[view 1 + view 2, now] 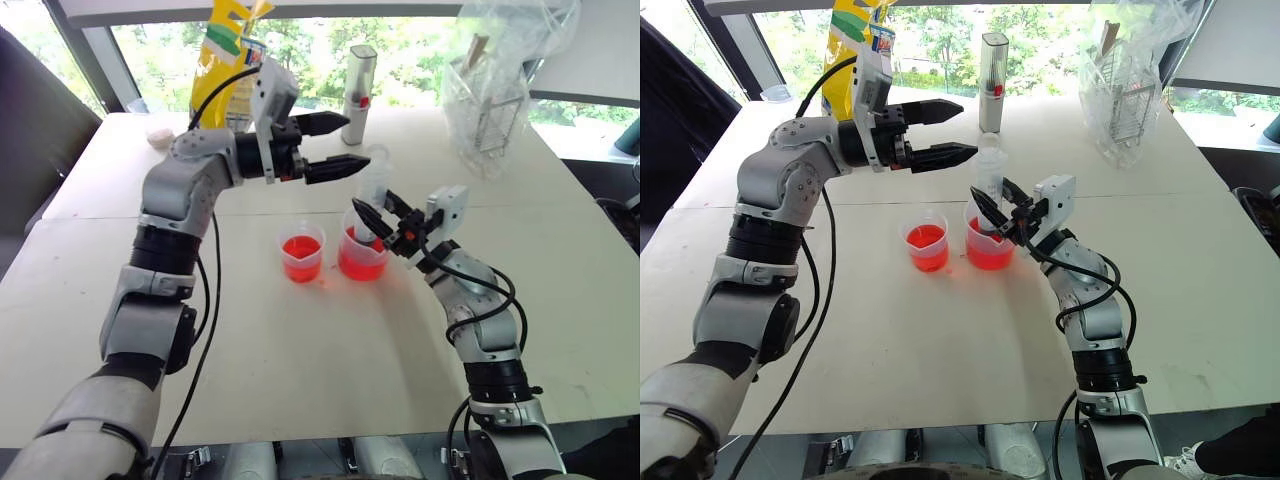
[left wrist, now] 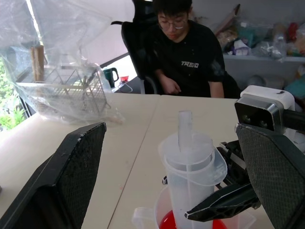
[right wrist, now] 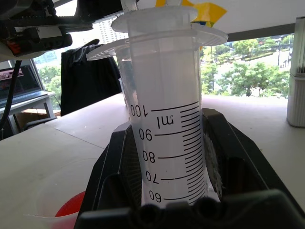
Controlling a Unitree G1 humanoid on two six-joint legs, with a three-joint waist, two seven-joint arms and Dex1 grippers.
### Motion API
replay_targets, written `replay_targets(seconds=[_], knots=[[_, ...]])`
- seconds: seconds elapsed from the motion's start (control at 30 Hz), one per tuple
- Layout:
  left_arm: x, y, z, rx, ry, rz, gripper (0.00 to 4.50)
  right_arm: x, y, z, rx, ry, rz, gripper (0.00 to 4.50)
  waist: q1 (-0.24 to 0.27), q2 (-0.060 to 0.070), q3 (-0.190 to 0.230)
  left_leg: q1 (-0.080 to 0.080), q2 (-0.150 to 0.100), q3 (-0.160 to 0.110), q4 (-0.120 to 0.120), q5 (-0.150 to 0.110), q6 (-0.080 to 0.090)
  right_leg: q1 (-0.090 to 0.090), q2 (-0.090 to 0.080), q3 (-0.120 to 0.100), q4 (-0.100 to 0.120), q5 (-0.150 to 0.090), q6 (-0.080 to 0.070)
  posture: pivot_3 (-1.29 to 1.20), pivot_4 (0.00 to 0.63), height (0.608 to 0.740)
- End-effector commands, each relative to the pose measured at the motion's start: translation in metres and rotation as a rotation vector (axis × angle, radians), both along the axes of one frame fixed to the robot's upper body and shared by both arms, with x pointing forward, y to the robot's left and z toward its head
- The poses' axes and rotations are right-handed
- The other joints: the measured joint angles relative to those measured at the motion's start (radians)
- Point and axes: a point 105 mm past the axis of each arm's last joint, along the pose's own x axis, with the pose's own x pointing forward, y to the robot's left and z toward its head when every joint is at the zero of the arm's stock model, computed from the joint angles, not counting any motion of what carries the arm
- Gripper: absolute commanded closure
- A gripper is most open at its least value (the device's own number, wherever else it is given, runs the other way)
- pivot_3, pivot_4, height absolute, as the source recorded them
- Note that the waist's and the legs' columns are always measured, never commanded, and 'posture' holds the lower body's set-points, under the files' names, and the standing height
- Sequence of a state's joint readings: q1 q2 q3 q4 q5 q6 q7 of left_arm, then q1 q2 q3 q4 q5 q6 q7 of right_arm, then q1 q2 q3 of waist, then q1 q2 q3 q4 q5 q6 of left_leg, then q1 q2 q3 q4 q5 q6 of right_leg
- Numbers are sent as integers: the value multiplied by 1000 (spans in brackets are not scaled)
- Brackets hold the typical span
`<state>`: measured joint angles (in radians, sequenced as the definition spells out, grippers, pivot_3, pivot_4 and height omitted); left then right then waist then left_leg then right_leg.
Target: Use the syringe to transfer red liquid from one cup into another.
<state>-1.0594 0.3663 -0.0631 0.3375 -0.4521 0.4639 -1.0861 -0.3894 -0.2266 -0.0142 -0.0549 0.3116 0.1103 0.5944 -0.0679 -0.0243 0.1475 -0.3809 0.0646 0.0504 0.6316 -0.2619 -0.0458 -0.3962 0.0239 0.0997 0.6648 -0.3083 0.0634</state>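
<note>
My right tool (image 1: pixel 374 217) clamps the syringe (image 1: pixel 374 190) upright in the larger cup (image 1: pixel 362 258); its plunger top lies just beside my wide-open left tool (image 1: pixel 347 143), the nearer one.

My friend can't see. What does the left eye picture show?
The right gripper holds a large clear plastic syringe upright in the wider clear cup of red liquid. The open left gripper hovers by the syringe's top; a smaller cup of red liquid stands beside.

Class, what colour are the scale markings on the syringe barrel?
Black, printed on the clear syringe; the right wrist view shows them best.
</note>
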Motion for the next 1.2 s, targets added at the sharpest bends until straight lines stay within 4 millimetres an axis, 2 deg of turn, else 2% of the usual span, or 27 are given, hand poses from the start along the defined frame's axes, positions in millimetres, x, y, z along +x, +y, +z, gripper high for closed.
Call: replay_targets(seconds=[0.03,0.1,0.33,0.37,0.53,0.8,1.2], knots=[[-2,-11,11,-7,-47,-25,262,-1,1,5,-21,-32,4,3096,0,0,0,0,0,0,0,0,0,0,0,0,0,0,0,0,150,740],[0,-16,7,4,-44,-22,827,-1,1,5,-24,-34,5,3096,1,0,0,0,0,0,0,0,0,0,0,0,0,0,0,0,150,740],[2,-24,0,13,-24,-28,4238,-1,1,6,-34,-40,10,3096,0,0,0,1,0,0,0,0,0,1,0,0,0,0,0,0,150,740],[2,-25,0,14,-23,-32,4384,-1,2,6,-35,-42,11,3096,0,0,0,2,0,0,0,0,0,2,0,0,0,0,0,0,150,740],[-2,-25,4,4,-35,-44,4384,-2,4,6,-47,-44,25,3096,-1,0,0,5,0,0,-1,0,0,4,0,1,0,0,0,0,150,740],[0,-19,36,-48,-107,-12,4384,-11,13,-14,-104,52,113,3096,0,0,0,5,0,1,-1,0,0,4,0,1,-1,0,0,0,150,740],[3,-14,62,-89,-170,20,4384,-13,14,-27,-140,123,140,3096,0,-1,1,5,0,1,-2,0,0,4,1,1,-1,0,0,0,150,740]])
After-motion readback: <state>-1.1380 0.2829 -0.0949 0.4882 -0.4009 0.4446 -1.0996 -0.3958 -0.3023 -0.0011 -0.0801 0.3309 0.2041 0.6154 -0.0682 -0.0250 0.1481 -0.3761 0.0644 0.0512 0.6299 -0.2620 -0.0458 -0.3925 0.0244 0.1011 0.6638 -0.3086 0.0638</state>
